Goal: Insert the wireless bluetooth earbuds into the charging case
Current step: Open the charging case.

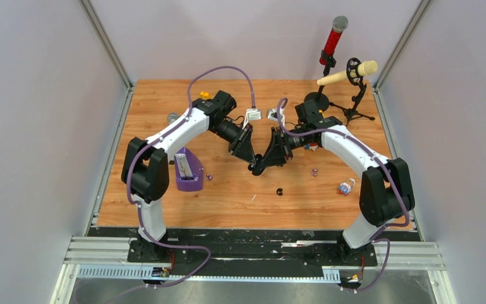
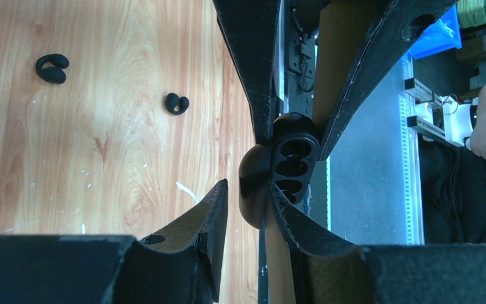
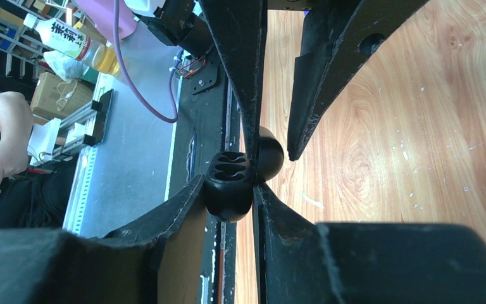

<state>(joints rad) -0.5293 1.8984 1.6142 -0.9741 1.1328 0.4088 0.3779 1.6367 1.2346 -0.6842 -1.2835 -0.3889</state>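
The black charging case (image 2: 294,158) hangs open above the table centre, its slotted base facing the camera. My right gripper (image 3: 228,185) is shut on that base (image 3: 230,196). My left gripper (image 2: 247,188) straddles the rounded lid (image 2: 252,180): one finger touches it, and a thin gap shows at the other fingertip (image 2: 220,190). Two black curled earbuds (image 2: 52,68) (image 2: 176,103) lie on the wood beyond the left fingers. From above, one black earbud (image 1: 280,191) and small purple earbuds (image 1: 314,171) (image 1: 209,177) lie on the table. Both grippers (image 1: 248,155) (image 1: 269,159) meet over the middle.
A purple stand (image 1: 188,172) holding a white piece sits by the left arm. A small clear bottle with red and blue (image 1: 345,187) lies at the right. Two microphones on stands (image 1: 333,39) (image 1: 348,73) occupy the back right corner. A small yellow thing lies at the back.
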